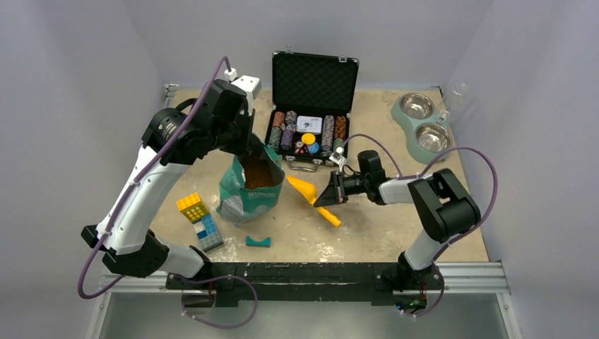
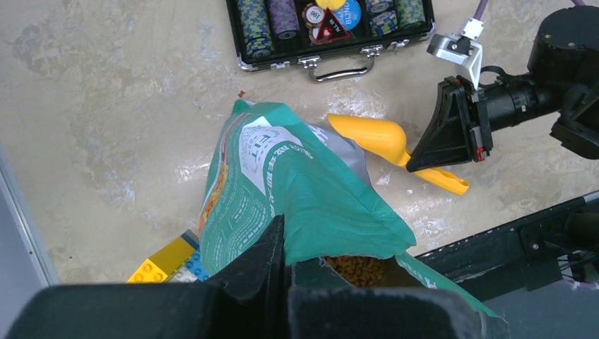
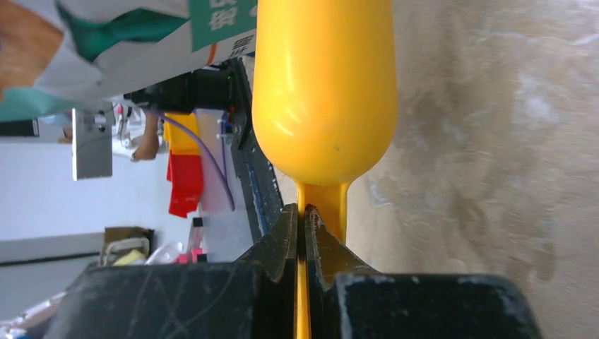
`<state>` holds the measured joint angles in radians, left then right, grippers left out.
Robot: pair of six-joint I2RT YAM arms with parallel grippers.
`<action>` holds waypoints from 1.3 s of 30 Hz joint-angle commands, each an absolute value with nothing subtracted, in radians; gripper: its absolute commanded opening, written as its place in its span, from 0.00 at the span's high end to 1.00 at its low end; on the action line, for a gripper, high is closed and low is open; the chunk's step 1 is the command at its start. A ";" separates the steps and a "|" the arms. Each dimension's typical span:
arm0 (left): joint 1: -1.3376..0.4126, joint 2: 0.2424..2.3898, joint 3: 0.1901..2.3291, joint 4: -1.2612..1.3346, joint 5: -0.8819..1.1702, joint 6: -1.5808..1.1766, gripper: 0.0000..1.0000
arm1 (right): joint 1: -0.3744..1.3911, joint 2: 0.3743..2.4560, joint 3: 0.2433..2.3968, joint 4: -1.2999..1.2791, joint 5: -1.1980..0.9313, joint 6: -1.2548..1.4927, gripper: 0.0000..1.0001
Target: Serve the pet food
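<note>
Overhead view and both wrist close-ups share the yellow scoop (image 1: 302, 186).

Right of the bag (image 1: 248, 192), past the scoop (image 1: 309, 192), bare desk (image 1: 385, 227) lies open as far as the bowls (image 1: 422, 126). Behind the bag stands the chip case (image 1: 309, 134); at its near left, toy bricks (image 1: 200, 220).

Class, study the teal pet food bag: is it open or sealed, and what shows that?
Open: brown kibble is visible inside the bag through its spread top.
</note>
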<state>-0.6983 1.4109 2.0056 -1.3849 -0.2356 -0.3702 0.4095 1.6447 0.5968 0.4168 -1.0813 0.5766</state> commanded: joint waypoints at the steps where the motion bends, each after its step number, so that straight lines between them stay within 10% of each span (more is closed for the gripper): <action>1: -0.698 1.400 2.084 -1.311 -0.203 -0.364 1.00 | 0.387 1.686 0.616 0.506 -1.122 0.588 1.00; 26: -0.698 1.412 2.028 -1.290 -0.129 -0.397 1.00 | 0.370 1.779 0.399 0.755 -0.916 0.656 0.76; 32: -0.699 1.385 1.996 -1.278 -0.136 -0.415 1.00 | 0.342 1.779 0.434 0.727 -0.951 0.732 0.99; 39: -0.699 1.385 2.000 -1.279 -0.132 -0.428 1.00 | 0.267 1.790 0.488 0.536 -0.892 0.759 0.94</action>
